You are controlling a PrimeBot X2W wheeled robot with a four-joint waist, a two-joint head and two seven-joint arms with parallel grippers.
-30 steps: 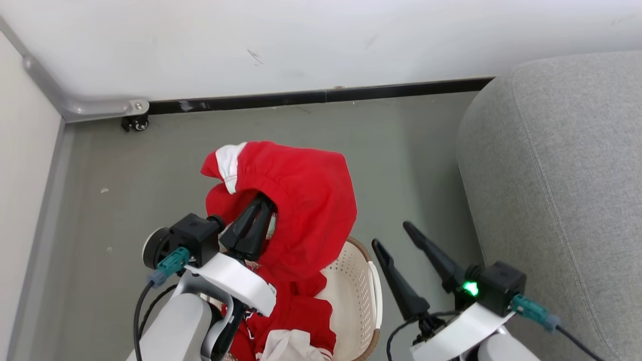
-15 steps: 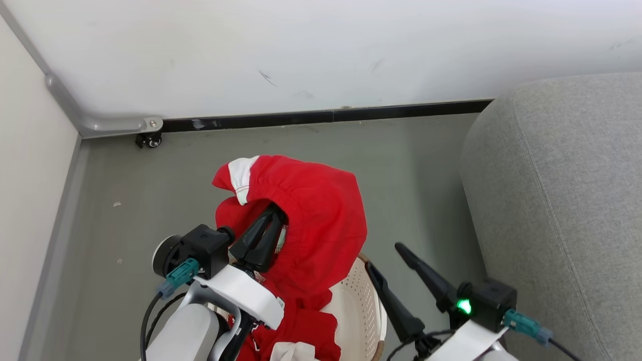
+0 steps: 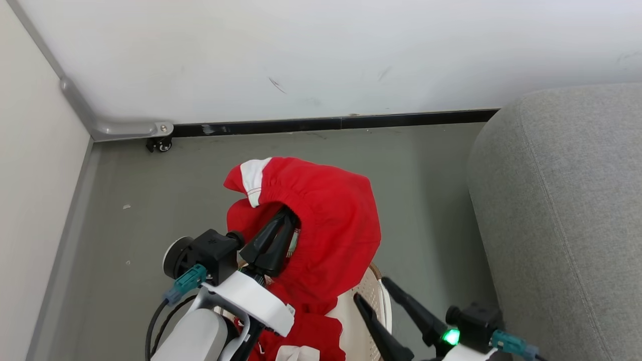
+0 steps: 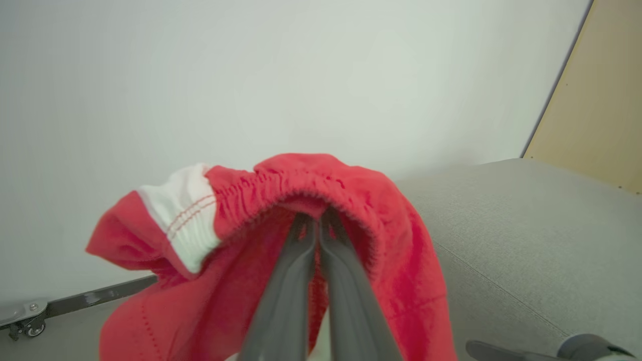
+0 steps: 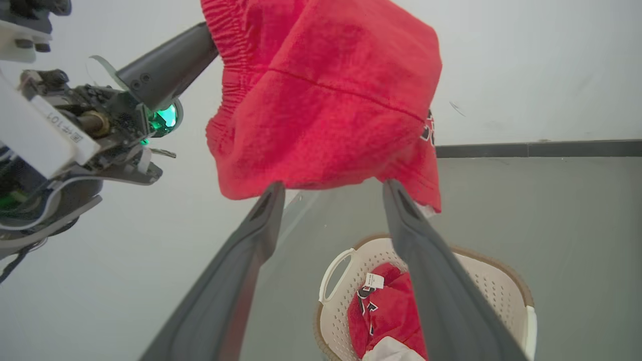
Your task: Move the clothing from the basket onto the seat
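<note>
Left jaws: closed, gripping a red garment [image 3: 326, 220] at its gathered elastic edge. The garment hangs from the jaw tips and drapes down around them on both sides, clear of the floor [image 3: 200, 170]. A white band on the same edge sits just left of the tips.

Right jaws: spread wide, with nothing between them. They stand lower than the left jaws and to their right. In the right wrist view the garment's lower hem appears just beyond the right jaw tips. Whether it touches them cannot be told.

Basket [image 5: 494, 293]: on the floor, below both sets of jaws and directly under the hanging garment. More red clothes [image 5: 386, 311] lie inside it, with a white tag and black-and-white lettering visible.

Seat [image 3: 562, 210]: grey, to the right of the right jaws and well apart from the left jaws. No clothing lies on the part in view.

Wall [image 3: 321, 50]: white, beyond both sets of jaws, with a black skirting strip at its foot. A small caster [image 3: 159, 145] sits at the corner, far left of the left jaws.
</note>
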